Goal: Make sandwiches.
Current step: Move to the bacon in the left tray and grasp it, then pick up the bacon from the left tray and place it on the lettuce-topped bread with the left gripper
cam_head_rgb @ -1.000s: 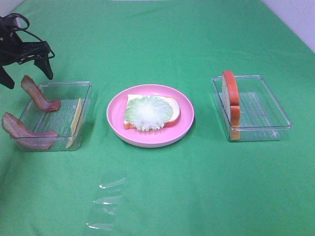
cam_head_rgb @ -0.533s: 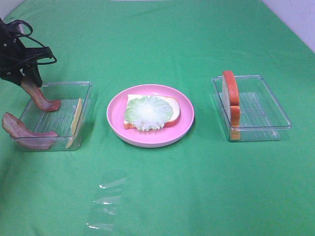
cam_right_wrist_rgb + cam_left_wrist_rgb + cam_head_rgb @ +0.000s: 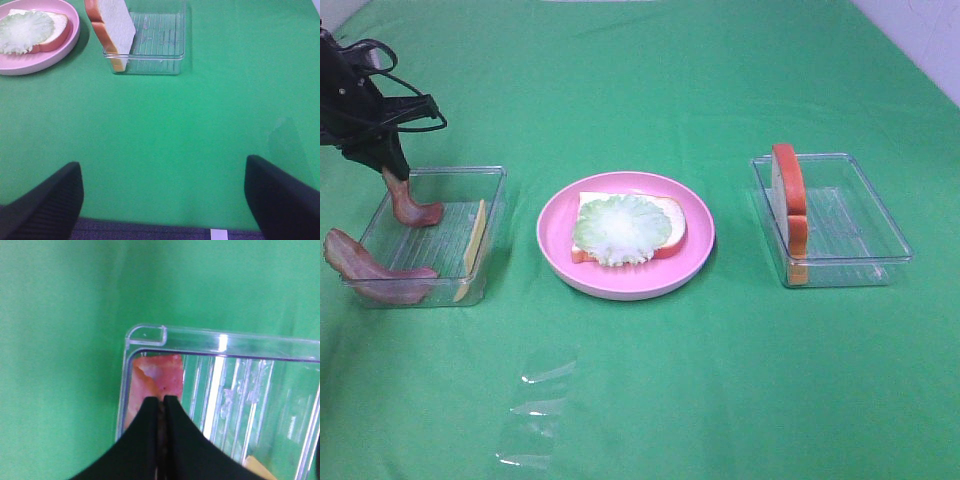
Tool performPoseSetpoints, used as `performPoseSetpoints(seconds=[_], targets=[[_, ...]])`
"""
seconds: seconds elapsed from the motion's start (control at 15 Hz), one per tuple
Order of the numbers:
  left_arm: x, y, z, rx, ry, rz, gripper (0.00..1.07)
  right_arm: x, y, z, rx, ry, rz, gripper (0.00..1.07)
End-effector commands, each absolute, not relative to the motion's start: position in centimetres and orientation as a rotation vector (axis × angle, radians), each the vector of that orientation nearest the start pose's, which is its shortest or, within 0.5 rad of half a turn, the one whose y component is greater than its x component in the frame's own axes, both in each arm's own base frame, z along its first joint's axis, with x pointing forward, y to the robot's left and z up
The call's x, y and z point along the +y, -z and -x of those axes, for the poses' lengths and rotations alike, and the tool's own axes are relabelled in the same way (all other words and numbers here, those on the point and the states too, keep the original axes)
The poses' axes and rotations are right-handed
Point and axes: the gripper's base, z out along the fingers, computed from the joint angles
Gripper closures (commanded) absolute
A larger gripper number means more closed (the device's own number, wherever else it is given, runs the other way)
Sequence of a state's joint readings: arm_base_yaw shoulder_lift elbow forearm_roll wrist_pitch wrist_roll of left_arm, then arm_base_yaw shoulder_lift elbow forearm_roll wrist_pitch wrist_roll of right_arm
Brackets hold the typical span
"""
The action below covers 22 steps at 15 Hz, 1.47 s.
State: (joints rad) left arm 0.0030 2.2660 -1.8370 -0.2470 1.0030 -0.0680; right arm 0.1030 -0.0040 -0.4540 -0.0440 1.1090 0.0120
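Sandwich [image 3: 625,232]: white bread [image 3: 673,220], orange-brown crust, pale lettuce [image 3: 610,225] on top. At nine o'clock my left gripper [image 3: 392,172] pinches a bacon strip [image 3: 415,210]; right gripper [image 3: 162,170] gapes empty.

Counter [image 3: 720,380] covered in green cloth. Three items in row across middle, well apart: clear tray [image 3: 496,200] at left, pink plate [image 3: 620,285] at centre, second clear tray [image 3: 845,270] at right. Clear plastic sheet [image 3: 535,415] lies flat near front, left of centre.
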Motion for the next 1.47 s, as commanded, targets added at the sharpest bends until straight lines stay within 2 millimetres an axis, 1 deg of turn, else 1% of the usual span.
performPoseSetpoints(seconds=[0.07,0.13,0.2,0.27,0.4,0.47,0.53,0.67,0.8,0.93,1.07,1.13,1.2,1.33,1.47], targets=[[-2.9,-18.3,-47.3,2.872,0.363,0.235,1.07,-0.4,-26.2,0.7,2.094,-0.015,0.092,0.23],[-3.4,-20.1,-47.3,2.833,0.372,0.209,1.07,-0.4,-26.2,0.7,2.094,-0.015,0.092,0.23],[-3.9,-20.9,-47.3,2.817,0.379,0.194,1.07,-0.4,-26.2,0.7,2.094,-0.015,0.092,0.23],[-5.7,-25.1,-47.2,2.734,0.426,0.124,1.07,-0.4,-26.2,0.7,2.094,-0.015,0.092,0.23],[-8.7,-28.3,-46.8,2.652,0.491,0.039,1.07,-0.4,-26.2,0.7,2.094,-0.015,0.092,0.23],[-9.5,-28.8,-46.8,2.637,0.508,0.017,1.07,-0.4,-26.2,0.7,2.094,-0.015,0.092,0.23],[-11.1,-29.5,-46.5,2.616,0.550,-0.021,1.07,-0.4,-26.2,0.7,2.094,-0.015,0.092,0.23],[-14.5,-29.8,-45.9,2.591,0.649,-0.075,1.07,-0.4,-26.2,0.7,2.094,-0.015,0.092,0.23],[-18.1,-29.5,-45.1,2.579,0.729,-0.140,1.07,-0.4,-26.2,0.7,2.094,-0.015,0.092,0.23],[-21.6,-28.3,-44.3,2.591,0.813,-0.192,1.07,-0.4,-26.2,0.7,2.094,-0.015,0.092,0.23],[-25.0,-26.3,-43.5,2.608,0.880,-0.248,1.07,-0.4,-26.2,0.7,2.094,-0.015,0.092,0.23],[-26.7,-24.9,-43.2,2.616,0.918,-0.278,1.07,-0.4,-26.2,0.7,2.094,-0.015,0.092,0.23],[-28.6,-23.0,-43.0,2.625,0.983,-0.280,1.07,-0.4,-26.2,0.7,2.094,-0.015,0.092,0.23],[-29.9,-20.4,-43.0,2.662,1.050,-0.235,1.07,-0.4,-26.2,0.7,2.094,-0.015,0.092,0.23],[-29.8,-18.5,-43.3,2.705,1.009,-0.243,1.07,-0.4,-26.2,0.7,2.094,-0.015,0.092,0.23]])
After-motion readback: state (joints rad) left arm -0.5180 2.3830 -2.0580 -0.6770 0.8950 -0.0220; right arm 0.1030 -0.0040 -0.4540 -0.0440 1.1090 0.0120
